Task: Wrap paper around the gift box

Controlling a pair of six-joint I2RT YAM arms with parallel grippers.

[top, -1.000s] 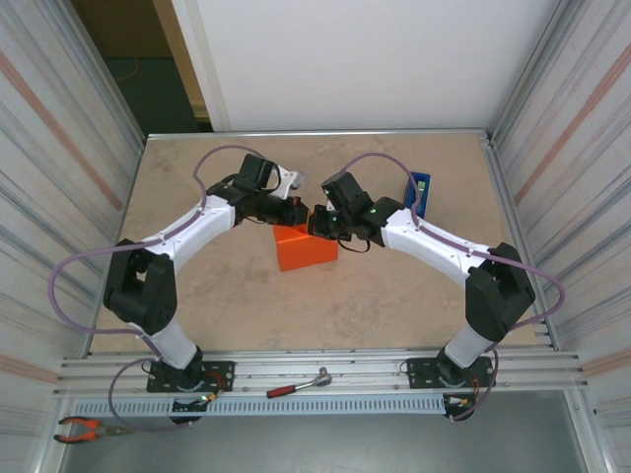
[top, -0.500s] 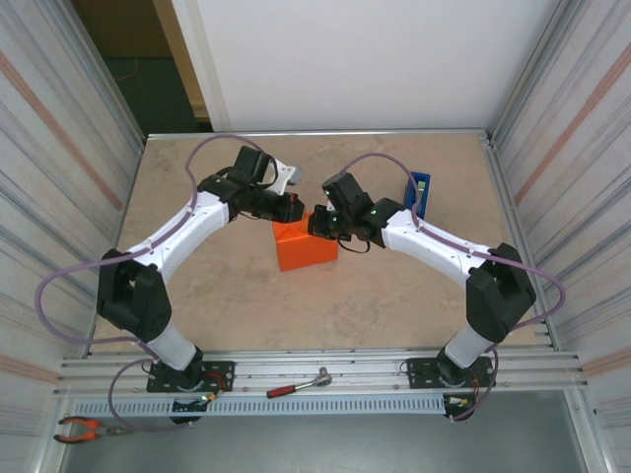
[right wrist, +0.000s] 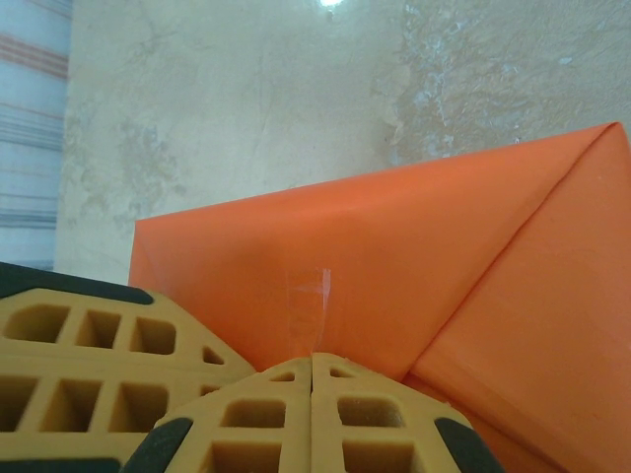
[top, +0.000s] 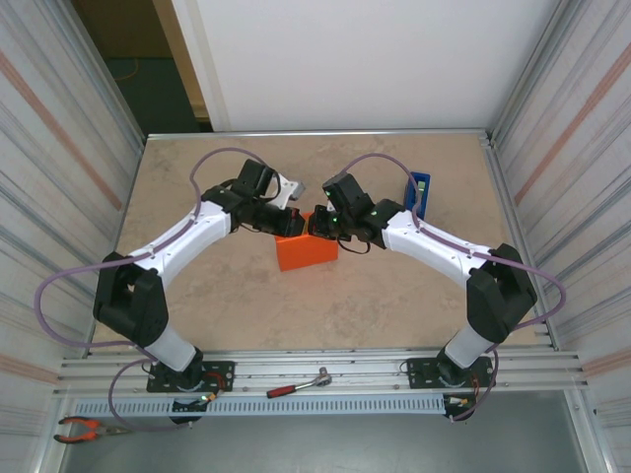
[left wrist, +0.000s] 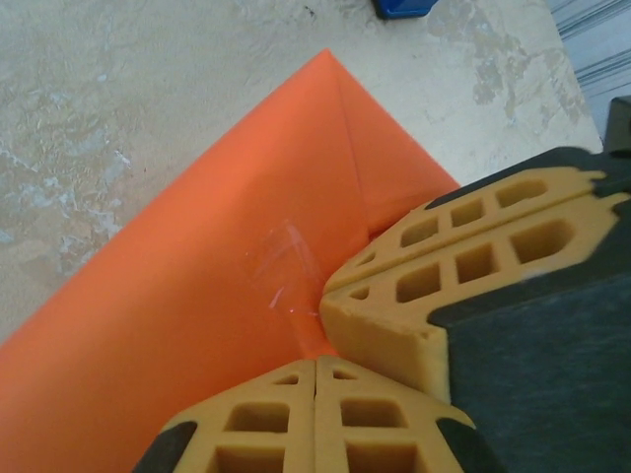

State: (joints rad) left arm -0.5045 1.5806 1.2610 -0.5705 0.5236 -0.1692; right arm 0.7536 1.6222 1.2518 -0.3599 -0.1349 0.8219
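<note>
The orange paper is folded round a box shape in the middle of the table, so the gift box itself is hidden inside. A folded flap and a short strip of clear tape show on the parcel's face; the tape is also in the left wrist view. My left gripper is shut, its tips against the paper beside the tape. My right gripper is shut too, its tips at the tape's near end. The two grippers touch each other over the middle of the parcel's top.
A blue tape dispenser stands at the back right of the beige tabletop, its corner also in the left wrist view. A red-handled wrench and pliers lie on the rail below the arm bases.
The left arm moved its gripper a little across the parcel's top, at about the same height. The right arm and parcel stayed put.
</note>
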